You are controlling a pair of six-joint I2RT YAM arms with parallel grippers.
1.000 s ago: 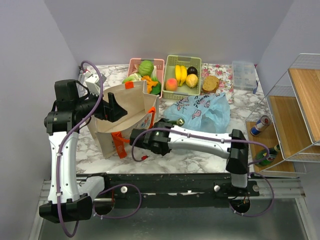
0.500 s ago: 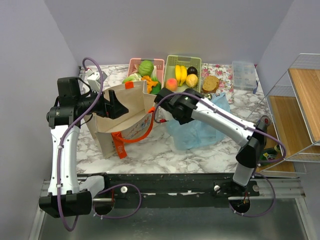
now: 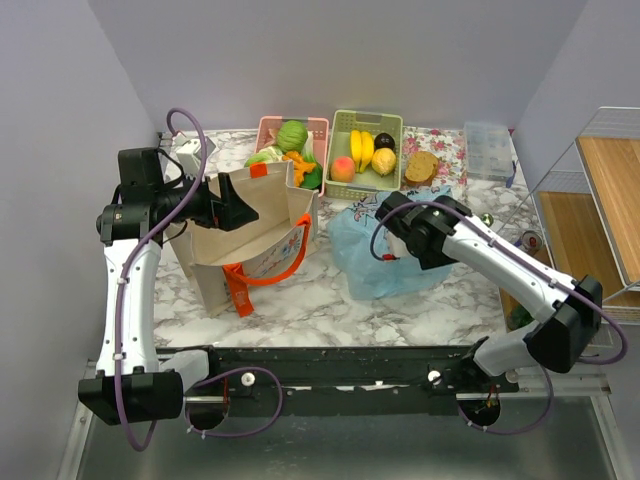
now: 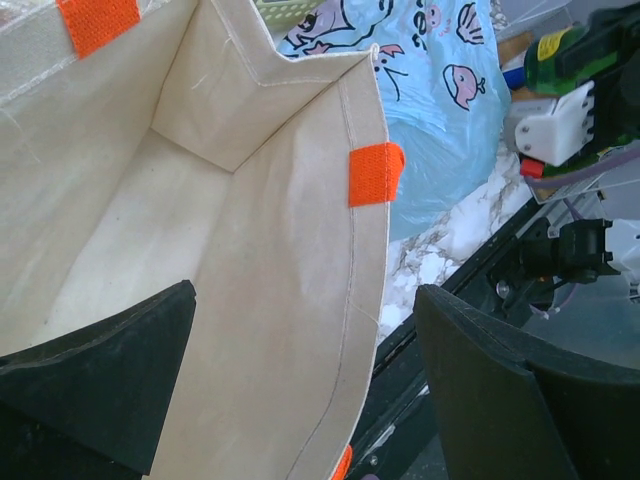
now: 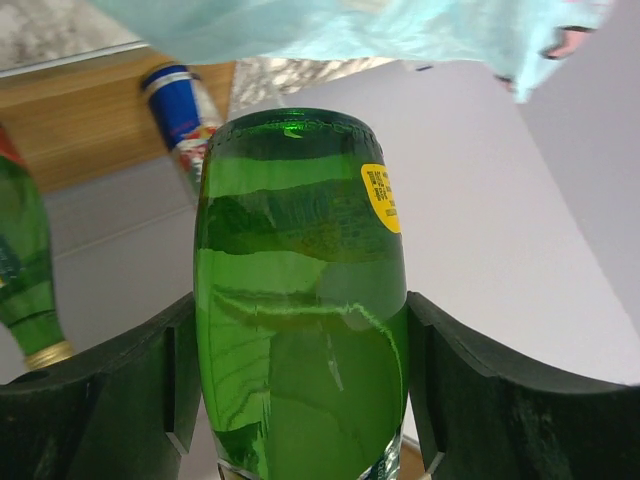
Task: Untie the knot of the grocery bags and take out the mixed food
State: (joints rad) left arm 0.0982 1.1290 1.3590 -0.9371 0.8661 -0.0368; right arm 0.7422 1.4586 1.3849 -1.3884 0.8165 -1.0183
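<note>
The light blue plastic bag (image 3: pixel 385 258) lies crumpled on the table, right of the beige tote (image 3: pixel 250 245). It also shows in the left wrist view (image 4: pixel 430 90) and the right wrist view (image 5: pixel 350 25). I cannot make out its knot. A green cabbage (image 3: pixel 292 134) and orange carrot pieces (image 3: pixel 297 160) sit in the pink basket (image 3: pixel 268 126). A peach (image 3: pixel 343 168) sits in the green basket (image 3: pixel 392 124). My left gripper (image 3: pixel 235 212) (image 4: pixel 305 290) is open and hovers over the tote's opening. My right gripper (image 5: pixel 300 310), above the bag's right side, is shut on a green glass bottle (image 5: pixel 300 290).
Bananas (image 3: pixel 360 148) lie in the green basket, with a bread slice (image 3: pixel 421 167) on a floral cloth (image 3: pixel 447 150) beside it. A clear box (image 3: pixel 487 148) stands at the back right. A wire shelf rack (image 3: pixel 590 220) on the right holds a can (image 5: pixel 185 105) and another green bottle (image 5: pixel 25 270).
My right arm has swung from in front of the tote to the right, over the blue bag, carrying the green bottle. My left gripper stays over the tote's opening.
</note>
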